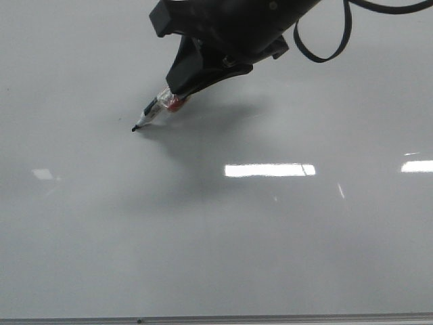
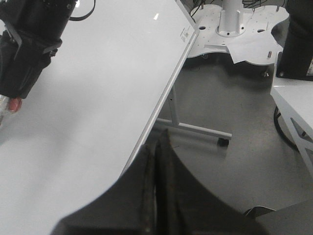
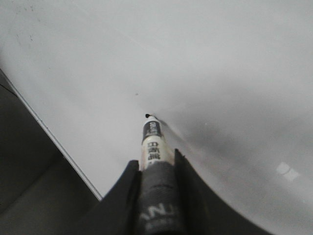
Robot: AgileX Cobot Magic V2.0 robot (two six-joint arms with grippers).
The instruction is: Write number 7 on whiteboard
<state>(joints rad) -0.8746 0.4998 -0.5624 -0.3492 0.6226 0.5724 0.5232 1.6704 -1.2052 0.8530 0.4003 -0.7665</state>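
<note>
The right gripper (image 1: pixel 177 95) reaches in from above the whiteboard (image 1: pixel 216 244) and is clamped on a marker (image 1: pixel 154 110), its two dark fingers (image 3: pixel 128 196) pressed against the pen's barrel on either side, as the right wrist view shows plainly. The marker juts forward and downward out of the fingers at a slant, its black tip (image 1: pixel 134 128) meeting the board or very nearly so; the pictures do not settle whether there is contact. The board itself spreads out in every direction below this gripper, with the thin grey edge strip (image 1: pixel 216 318) running well away from the tip on the near side. No stroke of the number 7 is drawn on the board; only a tiny dark speck (image 3: pixel 137 94) sits just ahead of the tip in the right wrist view. The gripper's soft shadow falls on the board beside and behind the marker. The left gripper (image 2: pixel 156 186) hangs off the board, past its metal-trimmed side edge (image 2: pixel 161 98), with its jaws drawn together and nothing between them.
</note>
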